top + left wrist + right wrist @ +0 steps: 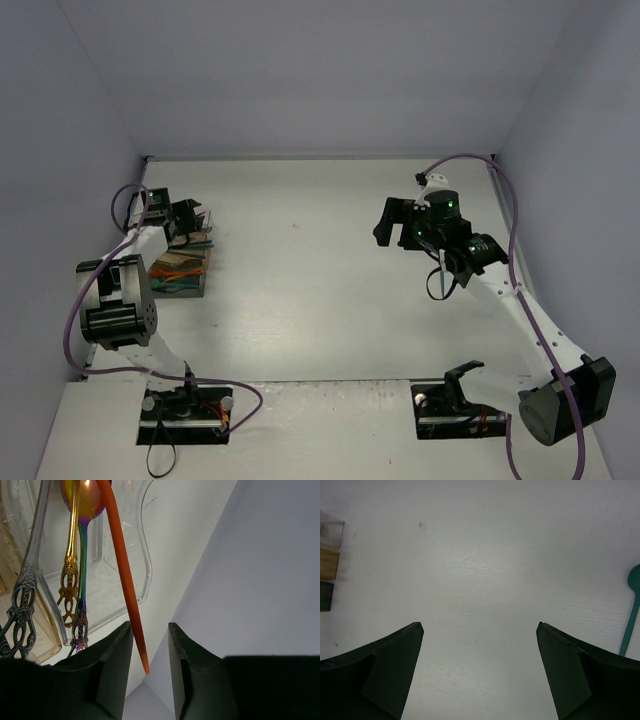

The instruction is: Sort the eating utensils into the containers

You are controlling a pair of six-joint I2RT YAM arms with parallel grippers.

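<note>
White table [320, 300] is filling most of the top view. The left arm [120, 300] is reaching toward the far-left side. The right arm [520, 300] is stretching over the right half, well apart from it.

The container [182, 272] is sitting near the table's left edge, just beside the left wrist. It has clear walls and a tan base, with coloured utensils lying inside.

Through the left wrist camera I am watching the left gripper [150, 626]. Its jaws are standing a little apart, wider than the orange utensil [122, 565] whose handle is running down between them. The handle is passing close to the finger on the view's left, and I am seeing no pinch on it. Its far end is leaning into the clear box; which compartment, I cannot tell.

A gold spoon [71, 555] and an iridescent spoon [82, 545] are lying side by side in one compartment, and a silver ornate handle [22, 595] in the next.

The right gripper [479, 625] is hanging over bare table, fingers spread wide, nothing between them. A teal spoon [632, 610] is lying on the table at that view's right edge, outside the fingers.
</note>
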